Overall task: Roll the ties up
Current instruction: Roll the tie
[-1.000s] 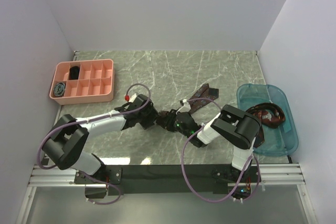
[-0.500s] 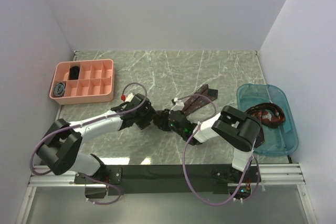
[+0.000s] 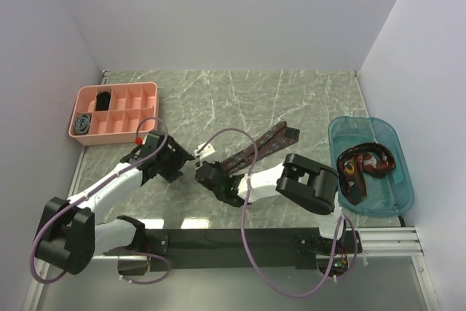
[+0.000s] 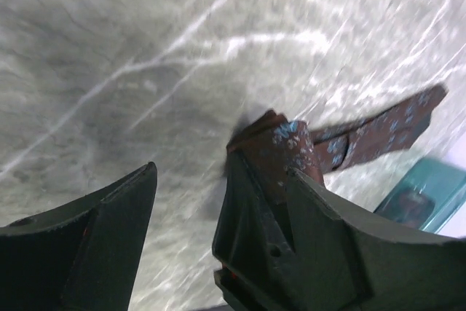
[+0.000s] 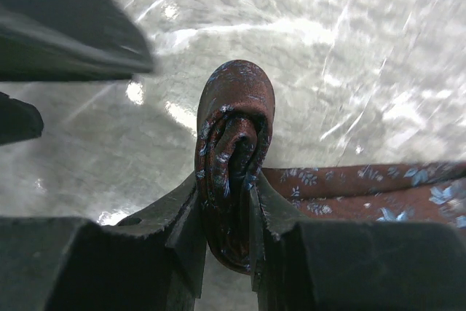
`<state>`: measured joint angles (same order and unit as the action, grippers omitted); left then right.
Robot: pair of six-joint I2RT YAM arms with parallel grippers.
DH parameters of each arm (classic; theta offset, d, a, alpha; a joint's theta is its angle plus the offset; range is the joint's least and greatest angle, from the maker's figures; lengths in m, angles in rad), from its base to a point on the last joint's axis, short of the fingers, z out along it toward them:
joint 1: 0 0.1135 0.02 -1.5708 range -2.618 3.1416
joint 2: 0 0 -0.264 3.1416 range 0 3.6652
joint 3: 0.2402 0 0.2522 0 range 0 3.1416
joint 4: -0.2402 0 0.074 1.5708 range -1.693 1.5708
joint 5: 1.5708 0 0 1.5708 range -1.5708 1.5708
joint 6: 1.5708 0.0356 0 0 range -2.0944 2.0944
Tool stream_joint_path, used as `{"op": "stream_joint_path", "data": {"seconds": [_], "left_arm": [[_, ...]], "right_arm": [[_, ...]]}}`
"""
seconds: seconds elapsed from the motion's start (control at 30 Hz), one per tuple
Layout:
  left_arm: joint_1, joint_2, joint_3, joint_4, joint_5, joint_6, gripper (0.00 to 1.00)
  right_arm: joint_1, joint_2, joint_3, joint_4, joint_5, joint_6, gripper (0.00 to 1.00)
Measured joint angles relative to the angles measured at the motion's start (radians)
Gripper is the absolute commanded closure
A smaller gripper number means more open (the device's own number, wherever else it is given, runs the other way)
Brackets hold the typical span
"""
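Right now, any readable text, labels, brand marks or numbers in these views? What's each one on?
No text can be read in any view.
The small white cable clip on the right gripper: too small to read, if it carries print at all.
The tie: pale flower pattern only, no lettering.
The pink tray and the blue bin: no markings visible.

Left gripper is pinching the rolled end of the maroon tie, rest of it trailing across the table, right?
Not the left: the right gripper pinches the rolled end of the maroon tie, as the right wrist view shows. The rest does trail across the table.
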<state>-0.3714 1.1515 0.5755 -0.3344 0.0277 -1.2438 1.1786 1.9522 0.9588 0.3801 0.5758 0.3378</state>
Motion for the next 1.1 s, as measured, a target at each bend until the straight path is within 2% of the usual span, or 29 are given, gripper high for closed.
{"op": "stream_joint_path", "data": {"seconds": [0.2, 0.43, 0.77, 1.1], "left_arm": [[0.002, 0.074, 0.006, 0.0, 0.087, 0.037, 0.24], [0.005, 0.112, 0.018, -0.001, 0.119, 0.054, 0.27], [0.005, 0.07, 0.03, -0.005, 0.109, 0.046, 0.25], [-0.011, 0.113, 0.037, 0.088, 0.156, 0.025, 0.32]], "right_arm": [[0.053, 0.05, 0.025, 0.043, 0.109, -0.207, 0.96], [0.095, 0.09, 0.024, 0.114, 0.201, -0.385, 0.96], [0.115, 0.113, 0.022, 0.152, 0.248, -0.472, 0.96], [0.124, 0.117, 0.014, 0.173, 0.251, -0.515, 0.96]]}}
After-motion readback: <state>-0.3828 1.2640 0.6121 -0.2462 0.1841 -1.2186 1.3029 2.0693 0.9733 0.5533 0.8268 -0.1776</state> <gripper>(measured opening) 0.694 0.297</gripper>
